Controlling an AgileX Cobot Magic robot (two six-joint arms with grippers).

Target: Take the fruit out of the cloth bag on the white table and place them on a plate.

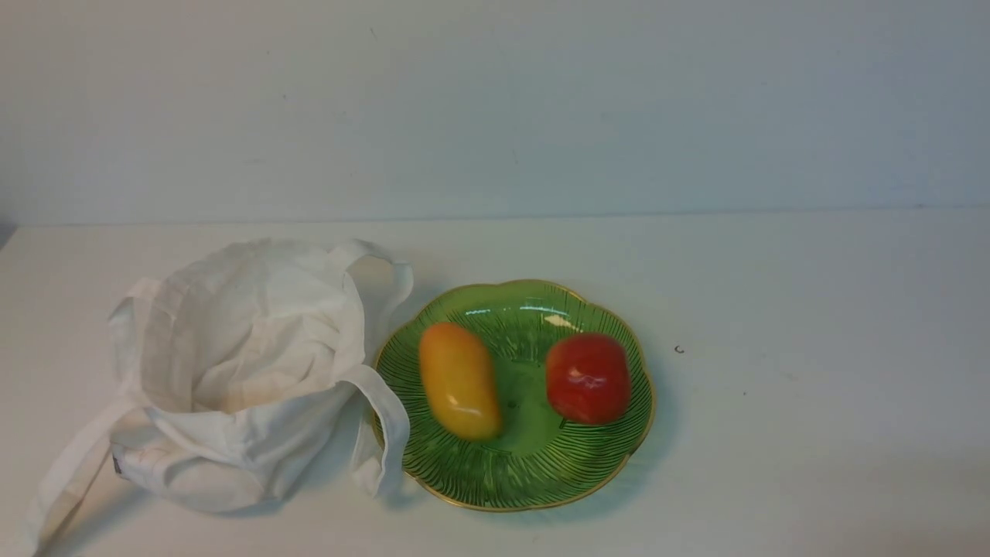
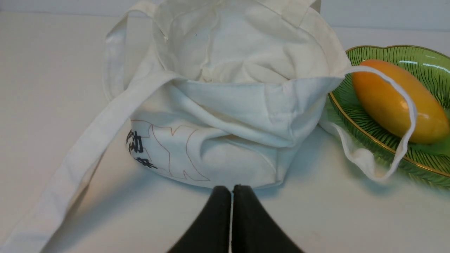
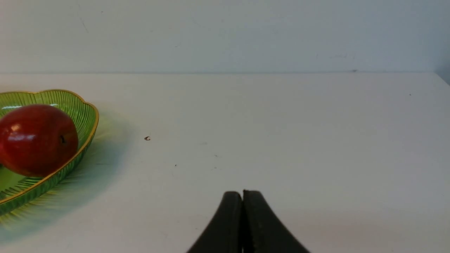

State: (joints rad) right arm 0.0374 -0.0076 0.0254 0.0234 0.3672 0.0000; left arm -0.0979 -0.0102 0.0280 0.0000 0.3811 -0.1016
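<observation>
White table [image 1: 812, 402] holds the plate [image 1: 534, 483] with mango [image 1: 459, 381] and apple [image 1: 588, 378]; bag [image 2: 228, 116] sits just ahead of the closed, empty left gripper [image 2: 231, 191]; right gripper [image 3: 242, 196] closed, empty.

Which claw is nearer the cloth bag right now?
Left. The left claw, shut and empty, sits just in front of the cloth bag. The right claw, also shut, is over bare table beyond the plate, with no bag in its view.

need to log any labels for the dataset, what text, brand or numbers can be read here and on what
Cloth bag: dark printed characters low on its side beside a thin outlined drawing, folded and blurred, not readable.
Plate, fruit, red apple, white table: no text.
</observation>
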